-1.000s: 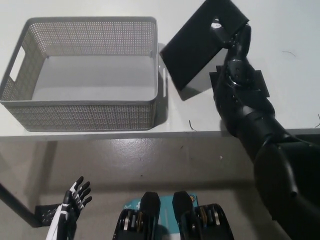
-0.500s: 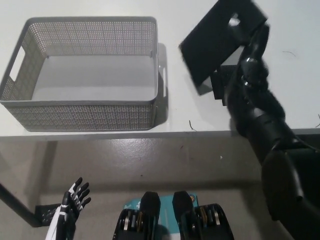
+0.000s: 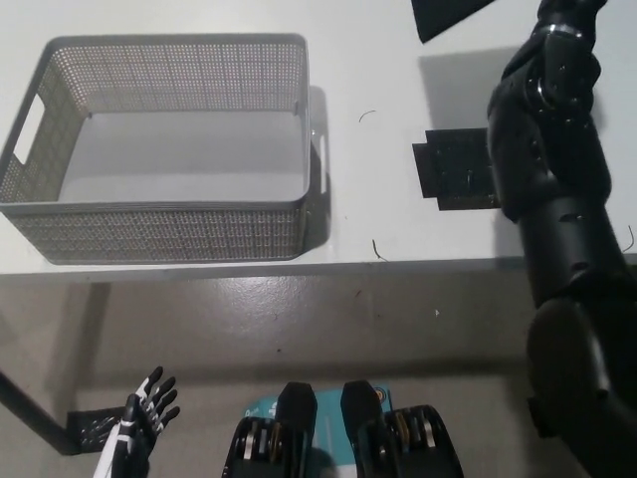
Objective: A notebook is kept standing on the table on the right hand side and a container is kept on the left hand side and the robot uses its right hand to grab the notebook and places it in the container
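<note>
Notebook: black, only a corner visible at the top edge of the head view, tilted, apparently raised off the surface, well right of the container.
Right hand: mostly cut off by the top edge, just beside the notebook; grip on it hidden, so open or closed cannot be told.
Right arm: black, reaching up from the lower right across the right end of the surface.
Container: grey mesh basket with handle slots, on the left part of the white surface, nothing inside.
Black pad: flat on the surface, partly under the right arm.
Left hand: black with white parts, low at bottom left, below the surface edge, fingers spread, holding nothing.
</note>
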### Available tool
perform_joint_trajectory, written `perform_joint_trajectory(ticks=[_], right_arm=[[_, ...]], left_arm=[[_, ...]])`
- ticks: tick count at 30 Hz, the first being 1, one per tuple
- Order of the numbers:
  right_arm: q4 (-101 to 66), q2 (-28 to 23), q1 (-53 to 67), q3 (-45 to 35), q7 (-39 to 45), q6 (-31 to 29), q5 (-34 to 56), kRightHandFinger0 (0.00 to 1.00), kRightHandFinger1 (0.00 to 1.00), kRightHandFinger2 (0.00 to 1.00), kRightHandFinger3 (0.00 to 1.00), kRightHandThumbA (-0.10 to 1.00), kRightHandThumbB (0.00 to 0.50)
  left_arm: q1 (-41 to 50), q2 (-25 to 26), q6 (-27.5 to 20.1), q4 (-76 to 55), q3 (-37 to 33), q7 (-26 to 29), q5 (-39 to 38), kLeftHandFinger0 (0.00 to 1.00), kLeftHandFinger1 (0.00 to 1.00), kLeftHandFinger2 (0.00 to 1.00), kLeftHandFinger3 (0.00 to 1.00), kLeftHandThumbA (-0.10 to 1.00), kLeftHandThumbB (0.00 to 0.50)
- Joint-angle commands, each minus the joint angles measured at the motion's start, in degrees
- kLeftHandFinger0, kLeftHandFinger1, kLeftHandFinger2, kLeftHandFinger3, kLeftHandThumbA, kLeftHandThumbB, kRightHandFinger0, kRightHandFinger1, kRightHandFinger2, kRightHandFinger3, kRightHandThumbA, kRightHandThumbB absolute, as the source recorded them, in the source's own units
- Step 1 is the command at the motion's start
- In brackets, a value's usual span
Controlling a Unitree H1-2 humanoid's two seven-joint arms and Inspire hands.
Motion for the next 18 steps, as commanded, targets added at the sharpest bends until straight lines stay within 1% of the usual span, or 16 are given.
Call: perform_joint_trajectory(ticks=[1, 2, 3, 4, 5, 7, 8, 9, 10, 12, 13, 14, 15, 16, 17, 18], right_arm=[[-3.9, 2.1, -4.6, 2.0, -0.4, -0.5, -0.8, 0.0, 0.14, 0.59, 0.73, -0.1, 0.138], [-2.3, 3.2, -5.1, 3.2, -1.5, -0.8, -2.6, 0.0, 0.13, 0.58, 0.75, -0.1, 0.126], [-0.7, 3.9, -5.5, 4.3, -2.2, -1.0, -4.0, 0.0, 0.1, 0.53, 0.72, -0.1, 0.126], [0.8, 5.6, -5.1, 5.5, -2.3, -1.2, -4.7, 0.0, 0.1, 0.52, 0.71, -0.1, 0.115], [0.6, 5.8, -4.5, 6.2, -2.5, -0.8, -5.2, 0.0, 0.1, 0.52, 0.69, -0.1, 0.104], [5.7, 8.1, -5.4, 8.5, -4.2, -0.5, -7.1, 0.0, 0.1, 0.56, 0.7, -0.1, 0.131], [7.3, 8.8, -5.8, 9.0, -4.1, -0.7, -6.9, 0.0, 0.12, 0.58, 0.71, -0.1, 0.115], [8.8, 9.3, -6.1, 9.4, -3.7, -0.8, -6.4, 0.0, 0.13, 0.59, 0.72, -0.1, 0.114], [11.4, 10.1, -6.8, 9.8, -2.9, -1.3, -5.9, 0.0, 0.14, 0.62, 0.77, -0.1, 0.099], [14.7, 10.6, -8.0, 11.3, -3.1, -1.2, -7.0, 0.0, 0.13, 0.62, 0.8, -0.1, 0.121], [16.5, 11.1, -8.6, 11.8, -3.5, -1.2, -7.1, 0.0, 0.1, 0.56, 0.75, -0.1, 0.131], [17.1, 11.7, -8.6, 11.9, -3.6, -0.8, -6.8, 0.0, 0.06, 0.52, 0.75, -0.1, 0.138], [17.8, 12.1, -8.7, 11.9, -3.3, -1.1, -6.4, 0.0, 0.02, 0.46, 0.56, -0.1, 0.129], [19.0, 12.5, -8.8, 11.9, -3.1, -2.4, -6.1, 0.0, 0.02, 0.48, 0.37, -0.1, 0.126], [19.6, 12.7, -8.9, 12.1, -3.2, -3.4, -6.2, 0.0, 0.03, 0.51, 0.35, -0.1, 0.124], [20.2, 13.1, -9.0, 12.3, -3.7, -3.9, -6.3, 0.0, 0.09, 0.58, 0.41, -0.1, 0.121]], left_arm=[[-0.6, 1.3, -0.7, -1.1, -0.5, -1.2, 0.6, 1.0, 1.0, 1.0, 1.0, 1.0, 0.257], [-0.8, 1.2, -0.3, -0.9, -0.7, -1.4, 0.5, 1.0, 1.0, 1.0, 1.0, 1.0, 0.262], [-1.4, 1.2, -0.6, -0.4, -0.8, -1.4, 0.4, 1.0, 1.0, 1.0, 1.0, 1.0, 0.266], [-0.7, 0.7, -0.2, -1.0, -1.1, -1.1, 0.6, 1.0, 1.0, 1.0, 1.0, 1.0, 0.275], [-0.4, 0.5, -0.4, -1.0, -1.4, -1.2, 0.8, 1.0, 1.0, 1.0, 1.0, 1.0, 0.26], [-0.5, 0.5, -1.3, -0.4, -1.8, -2.2, -0.1, 1.0, 1.0, 1.0, 1.0, 1.0, 0.242], [-0.7, 0.7, -1.2, -0.1, -1.8, -2.4, -0.4, 1.0, 1.0, 1.0, 1.0, 1.0, 0.241], [-0.9, 0.8, -1.1, 0.1, -1.8, -2.4, -0.3, 1.0, 1.0, 1.0, 1.0, 1.0, 0.242], [-1.2, 0.8, -0.4, 0.0, -1.8, -2.4, -0.4, 1.0, 1.0, 1.0, 1.0, 1.0, 0.231], [-2.0, 0.9, -0.5, 0.3, -1.8, -1.9, 0.2, 1.0, 1.0, 1.0, 1.0, 1.0, 0.238], [-2.3, 0.9, -0.9, 0.4, -1.8, -1.7, 0.7, 1.0, 1.0, 1.0, 1.0, 1.0, 0.241], [-2.2, 0.9, -0.7, 0.2, -2.0, -1.8, 0.8, 1.0, 1.0, 1.0, 1.0, 1.0, 0.242], [-2.0, 0.9, -0.4, -0.1, -2.1, -1.9, 0.9, 1.0, 1.0, 1.0, 1.0, 1.0, 0.231], [-2.1, 0.9, -0.2, -0.3, -2.3, -1.8, 1.1, 1.0, 1.0, 1.0, 1.0, 1.0, 0.223], [-2.1, 0.9, -0.2, -0.3, -2.4, -1.7, 1.3, 1.0, 1.0, 1.0, 1.0, 1.0, 0.221], [-2.1, 0.9, -0.4, -0.3, -2.5, -1.5, 1.8, 1.0, 1.0, 1.0, 1.0, 1.0, 0.211]])
